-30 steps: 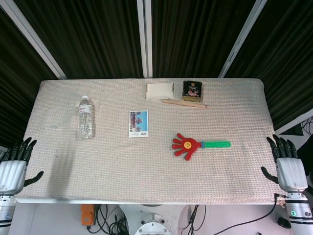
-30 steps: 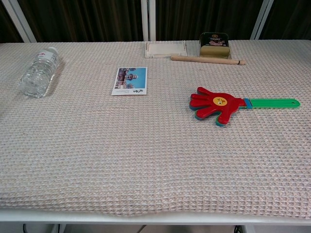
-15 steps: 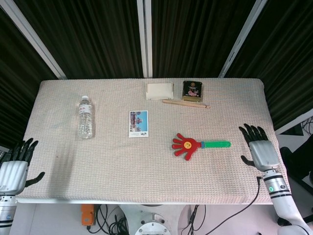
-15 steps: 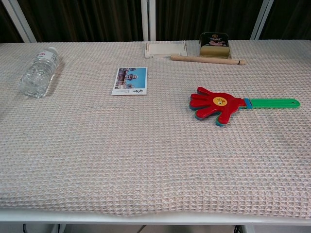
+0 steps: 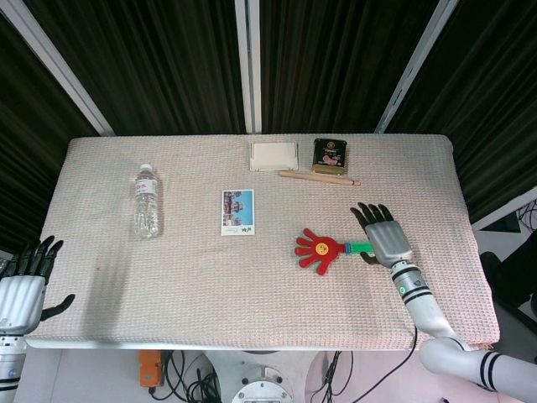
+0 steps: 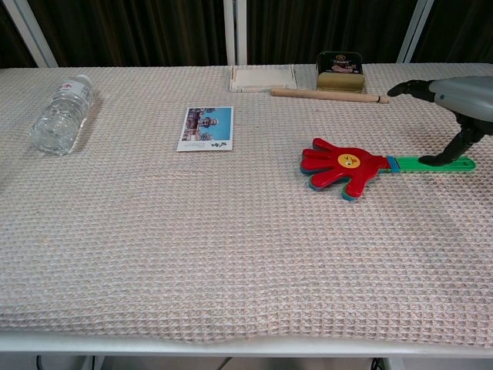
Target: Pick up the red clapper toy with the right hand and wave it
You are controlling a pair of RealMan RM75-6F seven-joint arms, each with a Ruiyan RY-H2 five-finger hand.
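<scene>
The red clapper toy [image 5: 320,248] [image 6: 342,167], hand-shaped with a yellow smiley and a green handle [image 6: 427,163], lies flat right of the table's middle. My right hand [image 5: 383,233] [image 6: 454,104] hovers over the handle's outer end with its fingers spread, and its thumb tip reaches down to the handle. It holds nothing. My left hand [image 5: 23,282] hangs at the table's near left corner, fingers apart and empty.
A water bottle [image 5: 147,201] lies at the left. A picture card [image 5: 237,211] sits near the middle. At the far edge are a white box [image 5: 274,156], a dark tin [image 5: 331,155] and a wooden stick [image 5: 319,177].
My right hand has swept in from the table's right edge to above the green handle. The clapper and the left hand have not moved.
</scene>
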